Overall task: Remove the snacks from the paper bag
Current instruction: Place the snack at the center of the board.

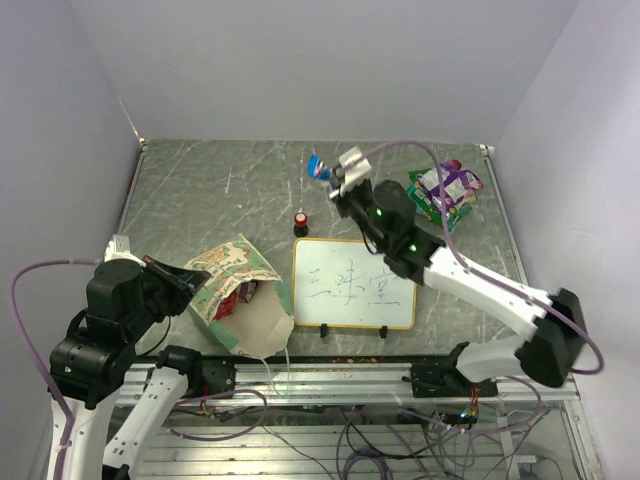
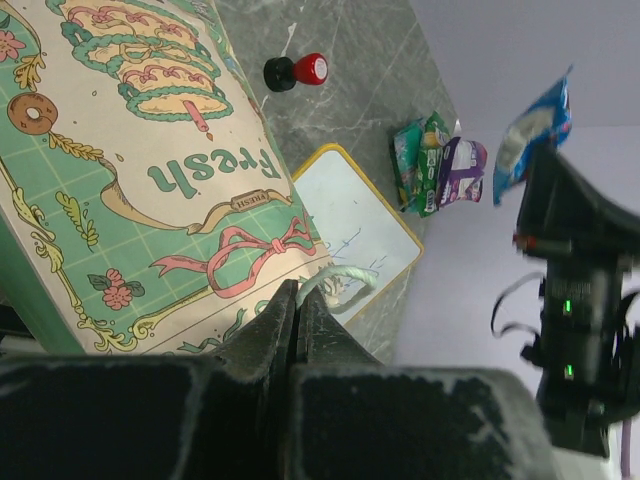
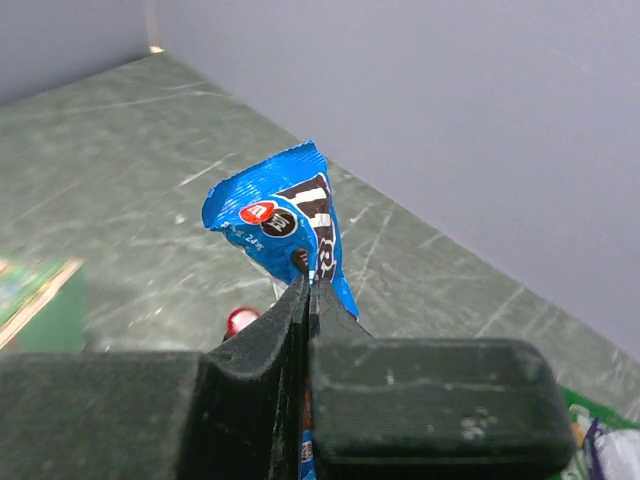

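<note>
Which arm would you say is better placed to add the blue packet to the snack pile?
Right: the right gripper pinches the blue packet near the snack pile; the left gripper grips the paper bag.

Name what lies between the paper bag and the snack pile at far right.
Top view: the wood-framed whiteboard lies between cream paper bag and green-purple snack packets; the right arm crosses above.

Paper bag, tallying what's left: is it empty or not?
Not empty: a red packet shows inside the paper bag's open mouth, top view.
</note>
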Available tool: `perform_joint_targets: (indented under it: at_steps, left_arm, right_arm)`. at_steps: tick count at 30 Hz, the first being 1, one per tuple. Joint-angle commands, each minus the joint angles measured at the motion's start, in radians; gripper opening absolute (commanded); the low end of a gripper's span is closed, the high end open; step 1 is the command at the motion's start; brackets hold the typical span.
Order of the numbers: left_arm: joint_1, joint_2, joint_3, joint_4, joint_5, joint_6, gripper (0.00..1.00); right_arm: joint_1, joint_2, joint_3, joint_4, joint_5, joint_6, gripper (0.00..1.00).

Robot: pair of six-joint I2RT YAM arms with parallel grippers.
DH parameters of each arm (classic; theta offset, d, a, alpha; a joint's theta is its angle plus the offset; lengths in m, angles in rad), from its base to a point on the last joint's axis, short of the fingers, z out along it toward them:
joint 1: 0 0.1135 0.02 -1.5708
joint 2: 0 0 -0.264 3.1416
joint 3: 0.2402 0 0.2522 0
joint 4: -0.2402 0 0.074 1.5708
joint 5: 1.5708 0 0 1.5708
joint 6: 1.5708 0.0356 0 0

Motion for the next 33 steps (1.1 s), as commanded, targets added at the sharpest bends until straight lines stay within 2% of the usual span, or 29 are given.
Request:
perform_joint_targets:
  at_steps: [1,5,8,13,27,33]
  left_arm:
    - [-0.004,0.002,0.007,0.051,0.007,0.001,0.07]
    - [-0.004,0.028,0.022,0.043,0.035,0.02,0.07]
    - [-0.003,0.028,0.0,0.06,0.069,0.008,0.07]
    - [-0.003,0.004,-0.007,0.07,0.051,-0.01,0.07]
    - [-0.004,0.063,0.003,0.078,0.079,0.011,0.07]
    - [-0.004,0.062,0.005,0.078,0.071,0.006,0.07]
  right_arm:
    - [-0.119,0.225,0.122,0.09,0.14,0.204,0.0]
    - [-0.205,0.392,0.235,0.032,0.217,0.334,0.0]
    - [-0.279,0.513,0.342,-0.089,0.236,0.449,0.0]
    - [-0.35,0.671,0.463,-0.201,0.285,0.472,0.0]
    - [-0.425,0.857,0.489,-0.213,0.302,0.452,0.0]
    - [-0.428,0.9,0.511,-0.229,0.272,0.471,0.04]
